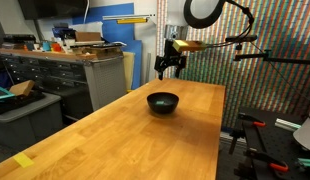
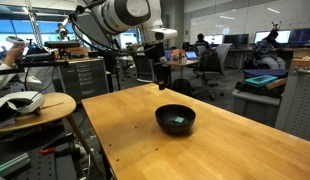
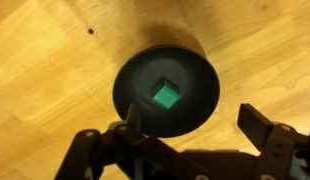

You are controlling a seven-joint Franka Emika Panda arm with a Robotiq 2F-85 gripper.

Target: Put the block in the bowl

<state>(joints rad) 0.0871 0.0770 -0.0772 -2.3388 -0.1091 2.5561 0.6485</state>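
Black and glossy, the bowl [image 1: 163, 103] sits mid-frame on the table [image 1: 105, 135] in an exterior view, with the claw [image 1: 169, 70] above it. In an exterior view the teal block [image 2: 178, 121] lies inside the bowl. The wrist view shows the jaws wide and empty along the lower edge. A low sideways move could clip the rim and spill the block.

Two outside cameras, one on the wrist.
In an exterior view we stand back at one end of the table [image 1: 145, 135] and look along it to the bowl [image 1: 163, 102], the claw [image 1: 167, 68] above it; in an exterior view we sit nearer, facing the same bowl [image 2: 176, 119] across a table [image 2: 210, 140] corner. The wrist view looks straight down, close, into that bowl [image 3: 165, 95], the claw [image 3: 190, 128] along the frame's lower edge.
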